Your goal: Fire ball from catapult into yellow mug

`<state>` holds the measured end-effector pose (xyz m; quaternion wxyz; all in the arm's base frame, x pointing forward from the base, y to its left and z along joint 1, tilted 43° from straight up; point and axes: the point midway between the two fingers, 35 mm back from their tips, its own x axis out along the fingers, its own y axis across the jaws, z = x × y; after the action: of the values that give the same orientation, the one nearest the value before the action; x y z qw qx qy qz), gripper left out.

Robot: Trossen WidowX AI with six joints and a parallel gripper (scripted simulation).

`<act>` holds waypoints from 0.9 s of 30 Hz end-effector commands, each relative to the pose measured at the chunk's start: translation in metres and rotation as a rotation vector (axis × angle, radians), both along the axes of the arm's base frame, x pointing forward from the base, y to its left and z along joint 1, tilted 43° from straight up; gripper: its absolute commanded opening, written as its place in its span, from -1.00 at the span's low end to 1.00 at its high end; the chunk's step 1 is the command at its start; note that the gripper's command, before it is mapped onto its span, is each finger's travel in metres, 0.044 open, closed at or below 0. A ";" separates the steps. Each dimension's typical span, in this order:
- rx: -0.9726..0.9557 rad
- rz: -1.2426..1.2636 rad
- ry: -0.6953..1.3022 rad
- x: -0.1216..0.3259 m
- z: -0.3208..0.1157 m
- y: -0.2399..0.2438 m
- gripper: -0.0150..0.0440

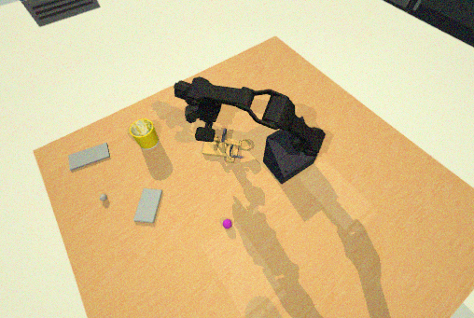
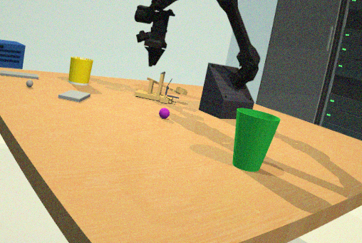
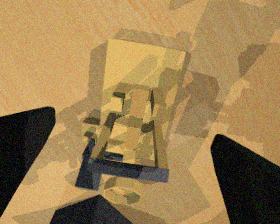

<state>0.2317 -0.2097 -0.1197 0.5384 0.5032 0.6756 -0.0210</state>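
Observation:
The wooden catapult (image 1: 212, 151) (image 2: 146, 95) (image 3: 136, 62) stands on the table, its flat base end toward the left, where the yellow mug is, and its arm's cup (image 1: 245, 145) (image 2: 181, 90) (image 3: 122, 192) toward the robot base. The cup looks empty. My gripper (image 1: 205, 134) (image 2: 152, 65) (image 3: 135, 129) is open and empty above the catapult, fingers on either side of it in the wrist view. The yellow mug (image 1: 146, 136) (image 2: 80, 71) stands upright. A purple ball (image 1: 227, 224) (image 2: 164, 113) lies on the table, apart from the catapult.
A small grey ball (image 1: 104, 197) (image 2: 30, 83) lies at the left. Two flat grey slabs (image 1: 90, 157) (image 1: 148, 205) lie near the mug, both also in the exterior view (image 2: 74, 95). A green cup (image 2: 254, 140) stands at the right front of the exterior view.

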 end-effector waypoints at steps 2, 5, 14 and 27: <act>-0.001 0.005 0.003 -0.002 -0.002 0.003 1.00; 0.000 0.005 0.002 0.001 -0.027 0.026 1.00; 0.000 0.005 0.002 0.001 -0.031 0.029 1.00; 0.001 0.004 0.001 0.004 -0.047 0.043 1.00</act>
<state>0.2353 -0.1742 -0.1602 0.5420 0.4980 0.6766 -0.0221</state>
